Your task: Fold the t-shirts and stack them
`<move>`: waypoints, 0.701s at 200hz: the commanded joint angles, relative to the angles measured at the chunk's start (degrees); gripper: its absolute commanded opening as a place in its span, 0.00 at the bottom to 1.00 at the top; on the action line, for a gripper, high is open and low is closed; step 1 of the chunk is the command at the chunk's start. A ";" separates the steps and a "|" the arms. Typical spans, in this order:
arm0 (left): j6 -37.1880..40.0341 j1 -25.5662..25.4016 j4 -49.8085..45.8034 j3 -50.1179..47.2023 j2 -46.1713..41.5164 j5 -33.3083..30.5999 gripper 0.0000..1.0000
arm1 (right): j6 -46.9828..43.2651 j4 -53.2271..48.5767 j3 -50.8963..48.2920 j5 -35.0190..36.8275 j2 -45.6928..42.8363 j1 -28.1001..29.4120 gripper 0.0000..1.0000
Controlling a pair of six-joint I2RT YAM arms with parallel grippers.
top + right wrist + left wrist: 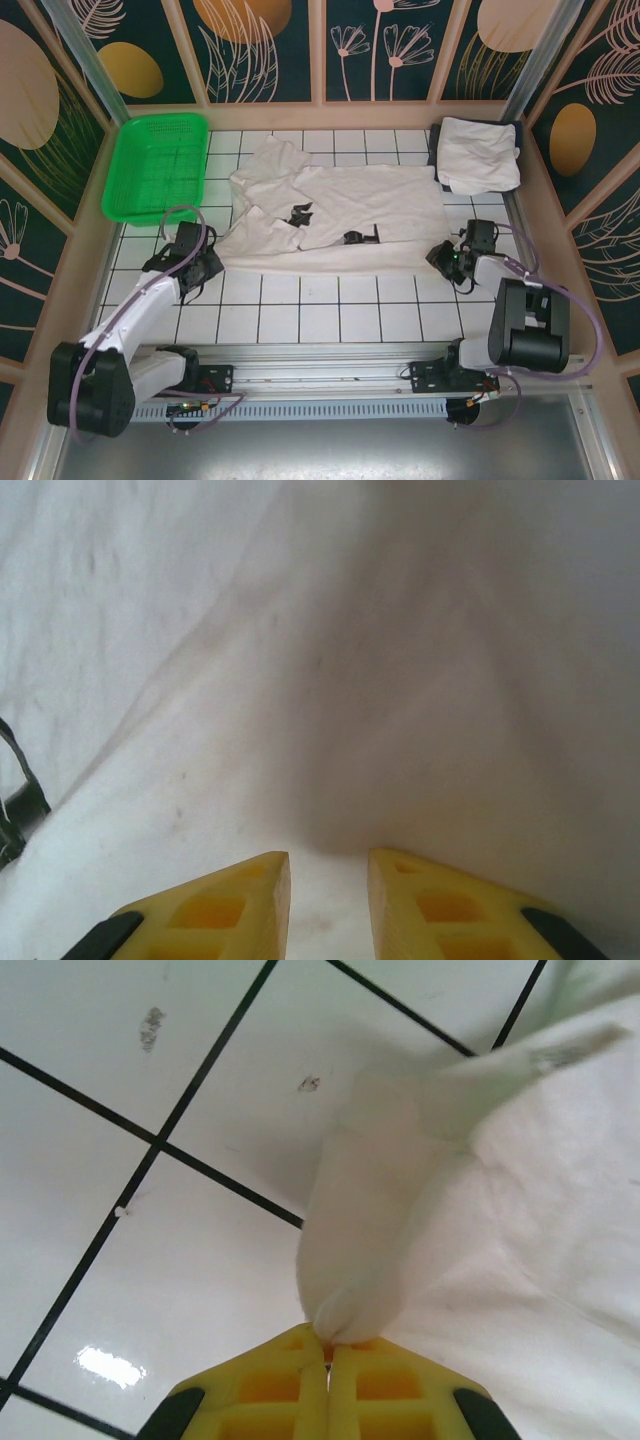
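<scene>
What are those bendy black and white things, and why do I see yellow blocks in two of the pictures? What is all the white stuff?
The bendy things are two robot arms. One picture looks down from above on a tiled table. The other two come from small cameras on the arms' wrists, so you see each arm's own yellow fingers up close.

The white stuff is clothing. A spread-out t-shirt lies crumpled in the middle, and a folded t-shirt sits in the far right corner. A green basket stands in the far left corner.

The left gripper is shut, pinching a bunched corner of the spread-out shirt between its fingers. The right gripper is at the shirt's other near corner. Its fingers stand a little apart over white cloth, and I cannot tell whether they grip it.
</scene>
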 commanded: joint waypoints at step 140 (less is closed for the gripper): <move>2.43 -0.05 23.43 3.49 24.20 13.43 0.48 | 5.56 1.23 3.97 7.00 9.14 10.95 0.30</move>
